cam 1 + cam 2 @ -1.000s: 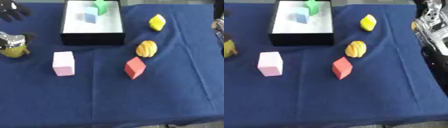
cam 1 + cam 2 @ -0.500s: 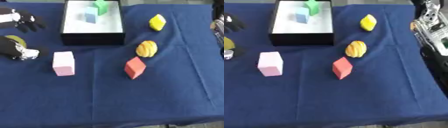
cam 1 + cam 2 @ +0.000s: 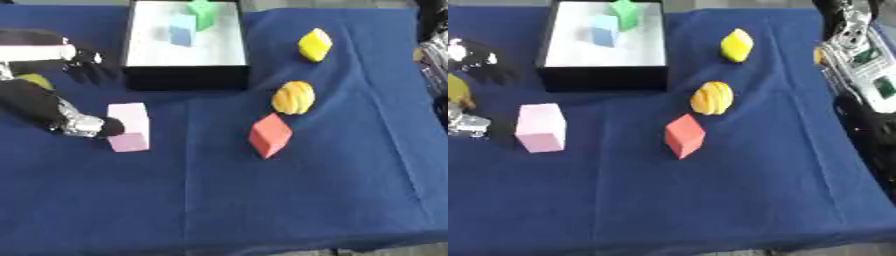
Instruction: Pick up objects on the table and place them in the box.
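Your table is covered in a dark blue cloth (image 3: 262, 200), everything sits on it. At the far side, left of centre, is the black-walled box with a white floor (image 3: 185, 79); inside it toward the far end are a pale blue block (image 3: 182, 31) and, just right of it, a green block (image 3: 203, 11).

Your right arm (image 3: 868, 75), black with silver and white parts, runs down the right edge of the right eye view; its hand is at the right edge of both views.

Your left hand (image 3: 83, 55) is at the left edge, just left of the box's near-left corner, dark fingers pointing toward the box; can't tell if they are straight or curled. Below it a black and silver part of the left arm (image 3: 66, 117) reaches right but its tip does not touch the pink rectangular block (image 3: 129, 126), which stands upright on the cloth near the box's front-left corner. Nothing is wrapped round the pink block. A small yellow-green rounded thing (image 3: 33, 80) shows between hand and arm, partly hidden.

Centre: the orange ribbed rounded object (image 3: 293, 97), and just near-left of it the red cube (image 3: 269, 135), tilted on an edge, apart from it. The yellow faceted object (image 3: 315, 44) lies far right of the box, well apart from both.
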### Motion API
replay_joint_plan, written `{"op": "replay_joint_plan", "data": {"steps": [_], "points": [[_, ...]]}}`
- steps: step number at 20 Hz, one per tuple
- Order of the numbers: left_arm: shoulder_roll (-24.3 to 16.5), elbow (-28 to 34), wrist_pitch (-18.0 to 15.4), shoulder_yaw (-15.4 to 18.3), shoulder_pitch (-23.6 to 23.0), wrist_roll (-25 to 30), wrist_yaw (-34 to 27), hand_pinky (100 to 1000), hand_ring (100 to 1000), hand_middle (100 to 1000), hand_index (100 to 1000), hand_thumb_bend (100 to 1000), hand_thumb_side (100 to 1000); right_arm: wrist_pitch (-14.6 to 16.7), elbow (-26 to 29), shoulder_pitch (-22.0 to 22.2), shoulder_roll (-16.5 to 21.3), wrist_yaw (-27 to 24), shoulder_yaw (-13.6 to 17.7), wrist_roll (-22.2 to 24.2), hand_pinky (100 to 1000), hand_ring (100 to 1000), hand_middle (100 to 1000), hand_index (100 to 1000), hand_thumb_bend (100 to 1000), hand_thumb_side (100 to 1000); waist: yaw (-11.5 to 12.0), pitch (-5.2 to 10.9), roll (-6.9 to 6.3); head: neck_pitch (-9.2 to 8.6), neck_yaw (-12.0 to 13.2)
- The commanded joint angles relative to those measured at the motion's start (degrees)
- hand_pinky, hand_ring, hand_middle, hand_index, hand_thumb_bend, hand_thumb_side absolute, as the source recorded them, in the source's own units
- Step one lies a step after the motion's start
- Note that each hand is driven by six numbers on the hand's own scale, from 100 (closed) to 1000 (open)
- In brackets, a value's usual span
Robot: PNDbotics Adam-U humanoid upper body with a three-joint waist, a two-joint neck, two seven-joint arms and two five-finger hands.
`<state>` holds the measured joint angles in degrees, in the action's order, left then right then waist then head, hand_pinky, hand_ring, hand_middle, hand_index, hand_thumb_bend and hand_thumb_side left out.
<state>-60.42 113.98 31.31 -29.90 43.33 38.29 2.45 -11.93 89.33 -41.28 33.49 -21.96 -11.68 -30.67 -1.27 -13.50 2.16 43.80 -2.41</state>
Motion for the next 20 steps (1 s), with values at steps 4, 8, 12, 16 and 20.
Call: {"op": "replay_joint_plan", "data": {"steps": [4, 8, 12, 16, 20], "points": [[1.0, 0.4, 2.5, -0.6, 2.6, 2.2, 1.5, 887, 844, 850, 889, 578, 491, 0.4, 0.0, -0.7, 0.5, 0.1, 0.2, -0.2, 940, 780, 772, 883, 396, 536, 0.1, -0.09, -1.03, 0.32, -0.1], [2.5, -1.3, 2.7, -1.8, 4.1, 2.8, 4.4, 907, 859, 859, 894, 623, 450, 0.5, -0.1, -0.7, 0.3, 0.0, 0.0, -0.1, 940, 778, 768, 882, 395, 538, 0.0, -0.08, -1.07, 0.32, -0.3], [4.5, -4.6, 0.7, -3.2, 5.4, 4.2, 8.9, 936, 881, 871, 897, 664, 410, 0.5, -0.2, -0.7, 0.0, -0.1, -0.2, 0.0, 939, 777, 767, 882, 394, 539, 0.0, -0.10, -1.00, 0.32, -0.5], [6.0, -8.6, -2.3, -3.7, 5.9, 4.8, 13.1, 950, 892, 879, 900, 698, 371, 0.4, -0.2, -0.8, -0.4, -0.1, -0.6, 0.3, 939, 776, 765, 882, 395, 540, 0.1, -0.21, -1.02, 0.32, -0.2], [7.0, -11.8, -4.4, -4.3, 6.2, 5.7, 16.6, 937, 879, 867, 894, 722, 350, 0.4, -0.4, -0.8, -0.7, -0.1, -0.9, 0.5, 939, 775, 763, 881, 396, 543, 0.2, -0.39, -1.07, 0.32, 0.3]]}}
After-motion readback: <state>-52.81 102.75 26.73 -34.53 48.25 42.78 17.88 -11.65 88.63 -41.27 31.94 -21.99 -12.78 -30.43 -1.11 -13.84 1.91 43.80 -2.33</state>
